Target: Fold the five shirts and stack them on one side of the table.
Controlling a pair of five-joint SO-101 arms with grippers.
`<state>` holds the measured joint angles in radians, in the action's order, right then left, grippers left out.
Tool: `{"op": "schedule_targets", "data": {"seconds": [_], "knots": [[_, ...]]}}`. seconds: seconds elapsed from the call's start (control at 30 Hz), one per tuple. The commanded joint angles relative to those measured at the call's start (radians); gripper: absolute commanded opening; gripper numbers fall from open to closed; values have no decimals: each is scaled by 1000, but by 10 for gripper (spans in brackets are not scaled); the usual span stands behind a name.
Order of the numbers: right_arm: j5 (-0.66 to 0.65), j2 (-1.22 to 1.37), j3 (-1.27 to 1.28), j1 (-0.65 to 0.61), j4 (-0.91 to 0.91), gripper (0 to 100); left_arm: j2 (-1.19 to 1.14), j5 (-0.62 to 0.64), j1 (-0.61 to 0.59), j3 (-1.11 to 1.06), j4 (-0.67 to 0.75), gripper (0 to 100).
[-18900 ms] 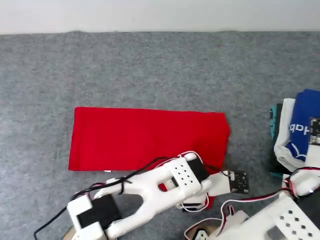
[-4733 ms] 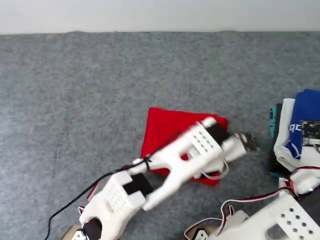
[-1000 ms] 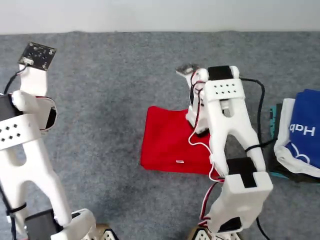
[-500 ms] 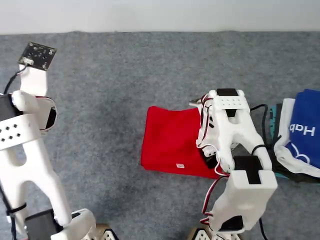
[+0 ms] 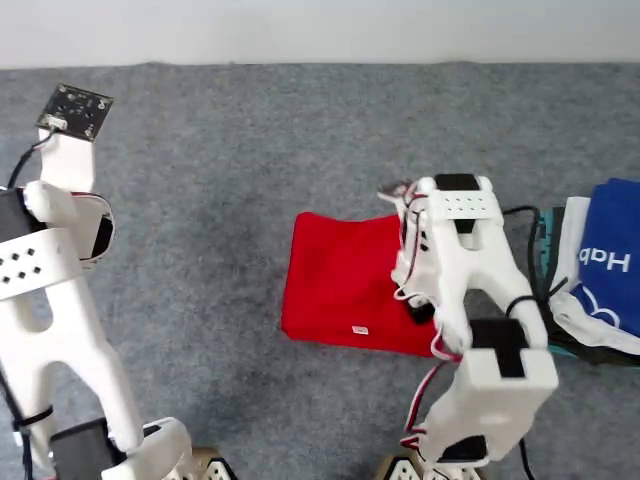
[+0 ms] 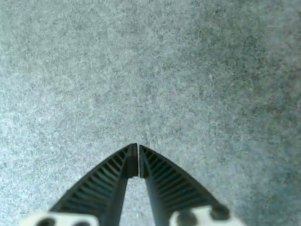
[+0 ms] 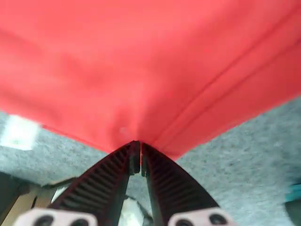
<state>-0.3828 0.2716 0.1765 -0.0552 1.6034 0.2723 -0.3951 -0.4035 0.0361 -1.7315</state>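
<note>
Right gripper [image 7: 136, 150] looks clamped on the right edge of the folded red shirt [image 5: 340, 285], mid-table. Best to drag it low and flat toward the shirt stack [image 5: 592, 268] at right. Left gripper [image 6: 138, 160] is closed, empty.

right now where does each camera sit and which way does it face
High view: fixed overhead, looking down on the grey cover, red shirt, folded stack, left arm and right arm.
Left wrist view: on the left arm, looking past the shut left gripper at grey cover.
Right wrist view: on the right arm, looking past the right gripper, shut on the red shirt's edge.
Shared: high and right wrist views show the red shirt.
</note>
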Motion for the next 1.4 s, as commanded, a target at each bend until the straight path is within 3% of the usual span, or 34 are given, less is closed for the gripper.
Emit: {"op": "schedule_targets", "data": {"seconds": [0.0, 0.33, 0.67, 1.07, 1.17, 1.37], "knots": [[-8, 38, -6, 64, 10, 9, 38, -8, 5, 8, 2, 13], [-35, -110, -221, 18, 107, 9, 40, -8, 5, 8, 2, 13], [-35, -94, -342, -50, -260, 9, 38, -8, 5, 8, 2, 13], [-41, 274, -353, 70, -504, 9, 44, -5, 5, 8, 2, 13], [-35, 286, -419, 47, -469, 9, 44, -6, 5, 8, 2, 13], [-5, 219, -598, -53, -194, 9, 46, -8, 0, 8, 2, 13]]}}
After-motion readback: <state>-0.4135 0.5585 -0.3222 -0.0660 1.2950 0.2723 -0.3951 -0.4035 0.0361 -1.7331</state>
